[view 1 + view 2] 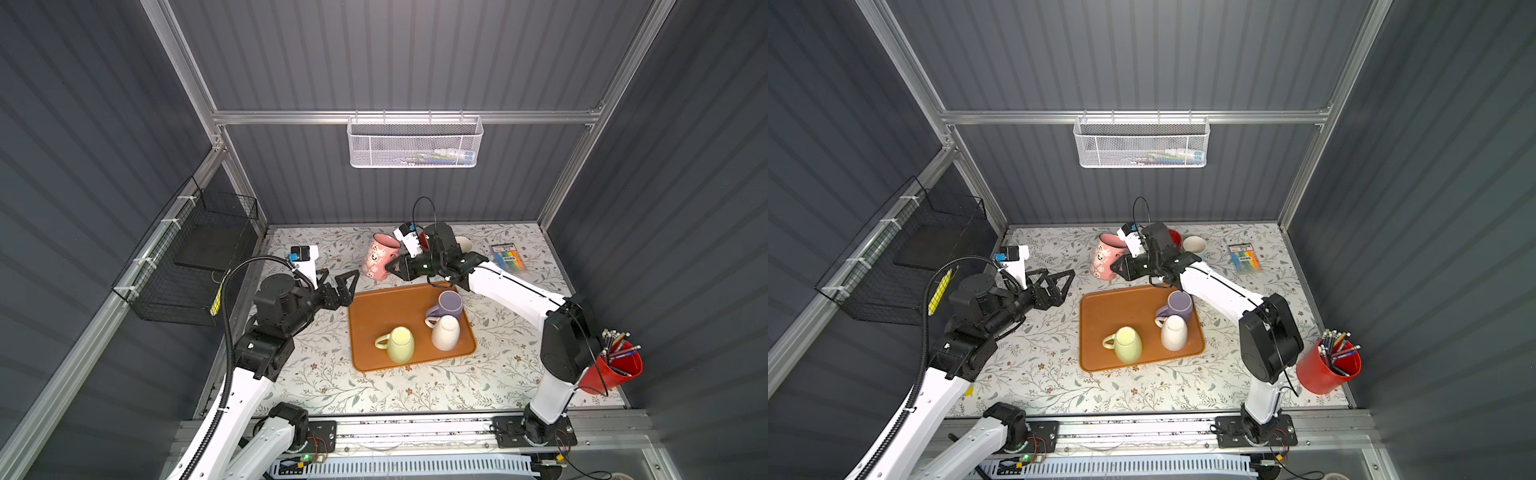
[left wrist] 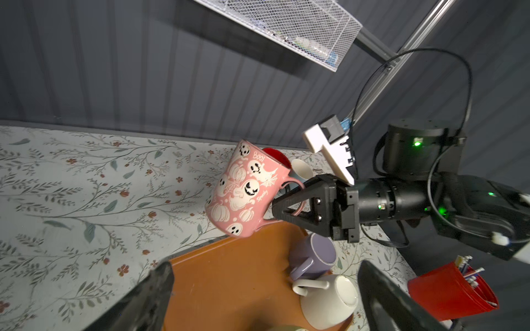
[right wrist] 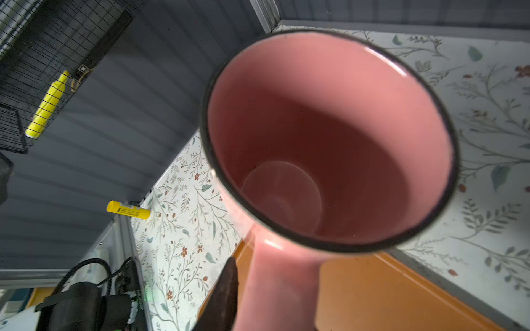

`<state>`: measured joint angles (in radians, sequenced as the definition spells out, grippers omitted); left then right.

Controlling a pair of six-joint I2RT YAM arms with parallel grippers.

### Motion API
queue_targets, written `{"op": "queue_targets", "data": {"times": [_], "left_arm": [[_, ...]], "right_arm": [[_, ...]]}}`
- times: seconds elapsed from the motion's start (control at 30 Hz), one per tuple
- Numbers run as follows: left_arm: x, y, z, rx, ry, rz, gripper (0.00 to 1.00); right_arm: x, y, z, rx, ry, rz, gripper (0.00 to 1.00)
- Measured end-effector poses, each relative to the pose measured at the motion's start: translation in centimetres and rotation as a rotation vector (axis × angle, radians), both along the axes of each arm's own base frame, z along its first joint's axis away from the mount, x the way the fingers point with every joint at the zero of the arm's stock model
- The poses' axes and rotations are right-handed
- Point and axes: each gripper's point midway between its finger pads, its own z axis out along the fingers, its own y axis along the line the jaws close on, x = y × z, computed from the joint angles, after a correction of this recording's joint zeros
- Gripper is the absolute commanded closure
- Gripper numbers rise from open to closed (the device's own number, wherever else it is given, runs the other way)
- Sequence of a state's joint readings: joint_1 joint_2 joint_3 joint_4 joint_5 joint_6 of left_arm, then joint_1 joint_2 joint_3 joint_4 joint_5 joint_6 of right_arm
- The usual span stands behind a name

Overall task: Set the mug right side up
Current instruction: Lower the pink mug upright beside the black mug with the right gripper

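Bare tabletop (image 1: 316,374) left of tray (image 1: 382,311)

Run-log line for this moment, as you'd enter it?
right gripper: shut on pink mug handle | pink mug: tilted, mouth up | left gripper: open, empty

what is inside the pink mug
Nothing: the right wrist view looks into the pink mug and shows its bare bottom. The inner wall under the near rim is hidden.
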<state>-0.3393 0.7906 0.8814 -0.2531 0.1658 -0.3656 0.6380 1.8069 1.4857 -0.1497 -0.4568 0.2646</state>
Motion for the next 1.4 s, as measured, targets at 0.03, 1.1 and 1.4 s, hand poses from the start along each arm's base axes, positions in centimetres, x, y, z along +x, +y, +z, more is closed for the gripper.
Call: {"op": "queue_targets", "data": {"times": [0.03, 1.1, 1.4], "left_arm": [[0.0, 0.3, -0.5, 0.013, 0.015, 0.014, 0.00], [-0.9, 2.9, -4.2, 0.151, 0.111, 0.113, 0.00], [-0.8, 2.8, -4.7, 0.159, 0.121, 0.112, 0.00]], "right_arm": [[0.3, 0.2, -0.1, -0.014, -0.021, -0.002, 1.00], [7.4, -1.8, -11.1, -0.402, -0.178, -0.160, 1.00], [9.5, -2.3, -11.9, -0.442, -0.208, -0.228, 1.00]]}}
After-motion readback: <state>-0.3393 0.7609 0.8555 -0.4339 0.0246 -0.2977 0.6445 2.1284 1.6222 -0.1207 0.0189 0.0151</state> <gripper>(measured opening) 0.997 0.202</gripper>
